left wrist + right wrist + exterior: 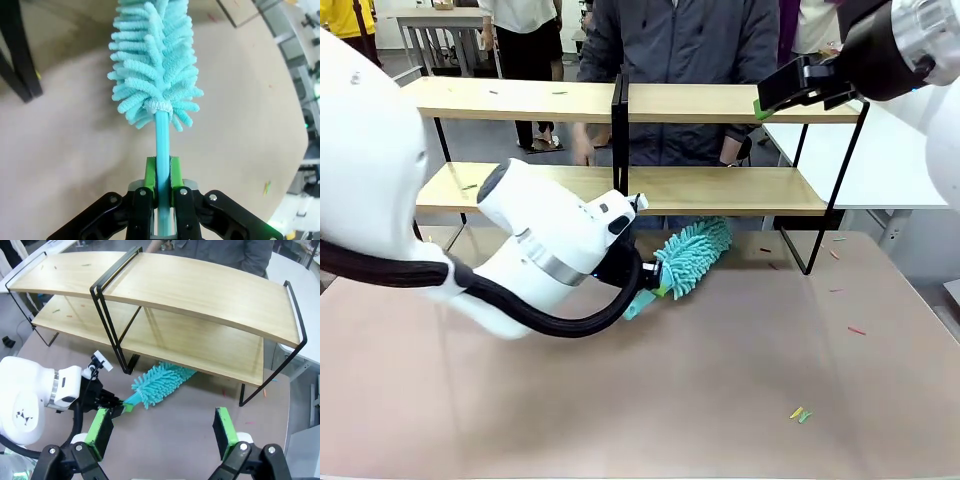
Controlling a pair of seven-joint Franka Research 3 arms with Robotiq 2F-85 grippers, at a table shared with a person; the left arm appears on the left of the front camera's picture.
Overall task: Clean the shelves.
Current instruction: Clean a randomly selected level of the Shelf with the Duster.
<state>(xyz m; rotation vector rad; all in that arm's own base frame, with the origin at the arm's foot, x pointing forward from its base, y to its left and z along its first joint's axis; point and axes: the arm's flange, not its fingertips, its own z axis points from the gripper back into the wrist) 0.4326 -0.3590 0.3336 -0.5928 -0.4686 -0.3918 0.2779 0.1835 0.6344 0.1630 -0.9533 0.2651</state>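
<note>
The shelves are a two-tier light-wood rack in a black frame at the table's far side. My left gripper is shut on the handle of a teal fluffy duster. The duster head lies low over the table, pointing under the lower board near the centre post. My right gripper hangs open and empty high above the table, in front of the right end of the top board.
A person stands behind the rack, one hand low between the boards. Small coloured scraps lie on the beige table at the right. A few bits rest on the boards. A white table stands to the right.
</note>
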